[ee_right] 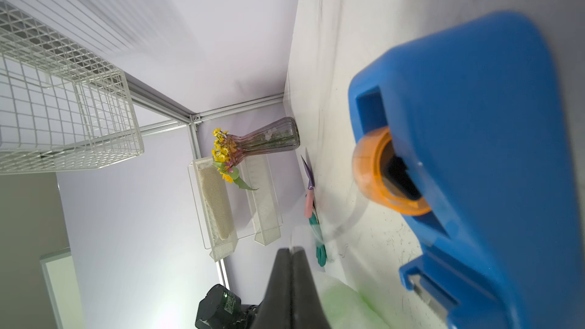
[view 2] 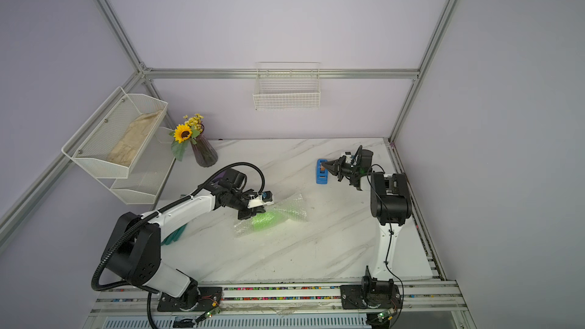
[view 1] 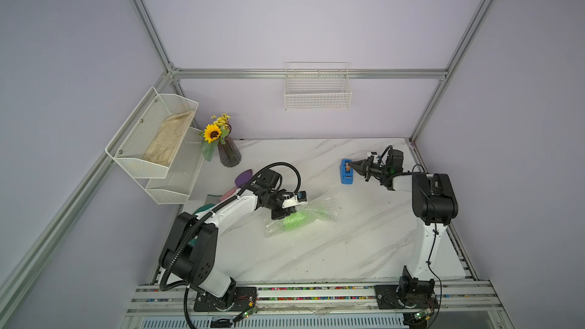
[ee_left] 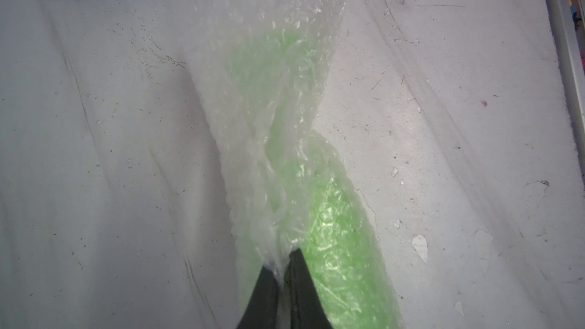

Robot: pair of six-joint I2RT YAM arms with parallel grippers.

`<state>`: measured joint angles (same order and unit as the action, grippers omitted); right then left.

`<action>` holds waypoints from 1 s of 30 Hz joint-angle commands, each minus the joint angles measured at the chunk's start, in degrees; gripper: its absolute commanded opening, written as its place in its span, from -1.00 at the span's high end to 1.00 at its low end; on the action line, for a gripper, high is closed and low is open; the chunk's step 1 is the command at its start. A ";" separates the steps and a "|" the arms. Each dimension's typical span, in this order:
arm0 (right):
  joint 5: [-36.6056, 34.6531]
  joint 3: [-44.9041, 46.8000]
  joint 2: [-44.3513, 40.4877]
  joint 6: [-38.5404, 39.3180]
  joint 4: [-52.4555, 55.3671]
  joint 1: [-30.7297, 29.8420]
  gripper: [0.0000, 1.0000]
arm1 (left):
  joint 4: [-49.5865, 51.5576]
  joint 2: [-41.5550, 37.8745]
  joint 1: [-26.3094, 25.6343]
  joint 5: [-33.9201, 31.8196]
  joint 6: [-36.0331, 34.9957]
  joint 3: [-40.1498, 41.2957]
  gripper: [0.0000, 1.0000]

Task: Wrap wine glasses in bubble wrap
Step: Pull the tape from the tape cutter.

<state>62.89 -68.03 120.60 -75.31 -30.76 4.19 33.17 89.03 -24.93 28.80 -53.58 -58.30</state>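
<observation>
One lime-green translucent plastic goblet (view 1: 296, 220) lay sideways (a green blur) inside clear crinkly bubble wrap (view 1: 323, 208); left tool (ee_left: 281, 262) pinched the wrap, right tool (ee_right: 291, 250) pressed together.

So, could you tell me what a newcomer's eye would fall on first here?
The lime-green goblet lies on its side mid-table, swathed in bubble wrap that the left gripper pinches. A bright blue tape dispenser stands farther back, by the shut right gripper; a sunflower marks the back-left corner.
</observation>
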 commanded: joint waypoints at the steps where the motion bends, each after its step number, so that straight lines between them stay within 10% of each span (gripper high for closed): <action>1: 0.80 0.01 -4.06 0.74 1.29 0.12 1.00 | 3.81 1.57 -0.63 -0.89 -0.29 -1.73 0.80; 10: 0.96 -9.32 -4.90 0.89 6.57 0.17 1.00 | 4.01 1.76 -0.93 -0.82 -0.07 -2.21 0.80; 30: -6.50 21.06 -19.14 26.71 28.28 -1.54 1.00 | 4.42 2.37 -1.13 -0.94 -0.03 -2.26 0.80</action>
<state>58.70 -47.40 101.49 -54.92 -7.27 3.29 34.26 89.69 -25.26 28.84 -53.58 -59.33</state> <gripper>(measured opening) 0.046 0.099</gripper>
